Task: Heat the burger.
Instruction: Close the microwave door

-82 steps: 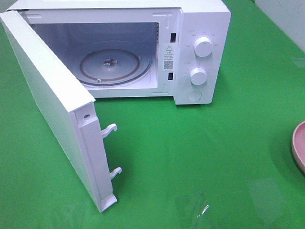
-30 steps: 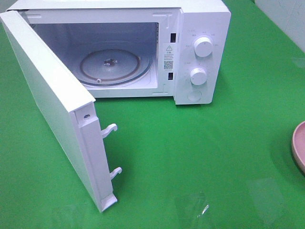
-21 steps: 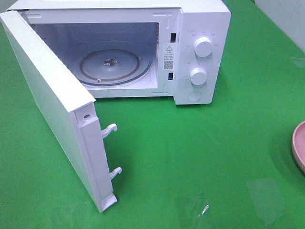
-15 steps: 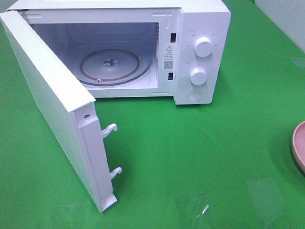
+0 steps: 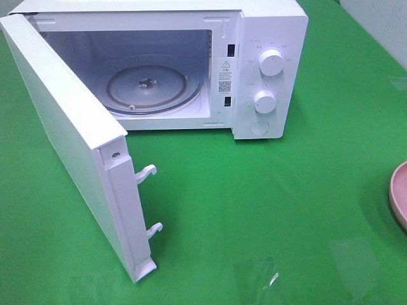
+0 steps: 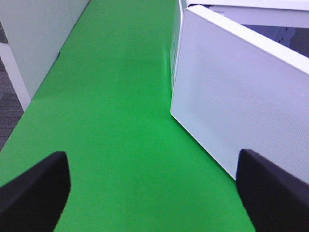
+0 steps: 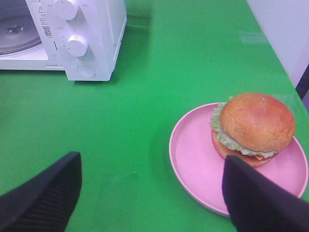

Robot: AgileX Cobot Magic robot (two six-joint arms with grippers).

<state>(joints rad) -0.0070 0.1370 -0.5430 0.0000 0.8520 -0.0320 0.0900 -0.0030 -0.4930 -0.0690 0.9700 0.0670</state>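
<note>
The burger (image 7: 253, 125), with its glossy brown bun and green lettuce, sits on a pink plate (image 7: 193, 164) on the green table. My right gripper (image 7: 152, 200) is open and hovers short of the plate, nothing between its black fingers (image 7: 41, 198). The white microwave (image 5: 267, 38) stands at the back with its door (image 5: 70, 133) swung wide toward the front left, and the glass turntable (image 5: 149, 86) inside is bare. My left gripper (image 6: 154, 193) is open over the table, just outside the door's (image 6: 241, 96) outer face. Neither gripper shows in the exterior view.
Only the pink plate's rim (image 5: 400, 197) shows at the right edge of the exterior view. The microwave's two knobs (image 5: 271, 62) and round button (image 5: 259, 128) face forward. Two latch hooks (image 5: 146, 173) stick out of the door's free edge. A pale wall (image 6: 38, 43) borders the table's left side.
</note>
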